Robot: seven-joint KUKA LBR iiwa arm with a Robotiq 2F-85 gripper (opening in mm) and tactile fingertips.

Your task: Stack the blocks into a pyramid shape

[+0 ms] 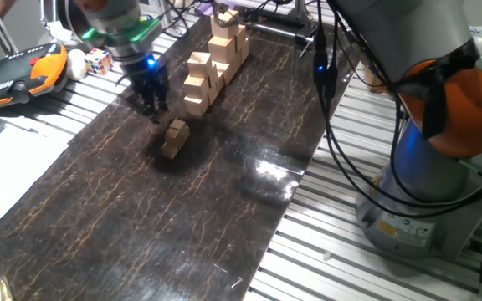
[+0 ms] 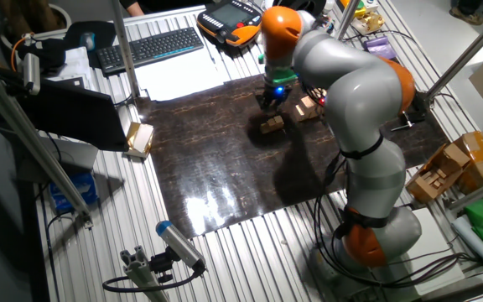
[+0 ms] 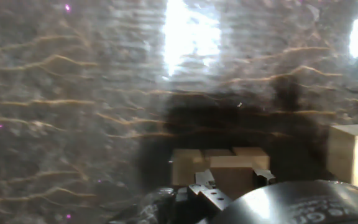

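On the dark marbled mat [image 1: 182,217], fixed view, reading left to right. Far left edge, about 9 o'clock from the gripper: orange-and-black pendant [image 1: 19,73]. Just right of it, a multicoloured puzzle cube [image 1: 99,60] on the slatted table [image 1: 366,267]. Next, the gripper [image 1: 152,104] hangs above the mat on a green-ringed wrist with a blue light. Fingers point down, tips apart from the heap. Gap between fingers not resolvable in this view; cannot tell if released or clenched, or whether a block is held.

At 5 o'clock from the gripper, near: small heap of tan blocks [image 1: 174,138], one block sitting on the lower ones. Exact count not readable. At 1 o'clock from the gripper: stepped stack [image 1: 214,63] of larger pale blocks, running toward the mat's far edge. Far right: arm base [image 1: 429,180], grey with orange joint, cables looping beside it.

Other fixed view: keyboard [image 2: 151,49] at upper left, gripper [image 2: 273,96] over the mat, heap [image 2: 272,125] just below it at 6 o'clock.

Hand view: blurred. Heap [image 3: 219,167] at lower centre, beyond the fingertips [image 3: 202,182]. One pale block [image 3: 353,155] at the right edge, about 3 o'clock from the heap, apart from it.
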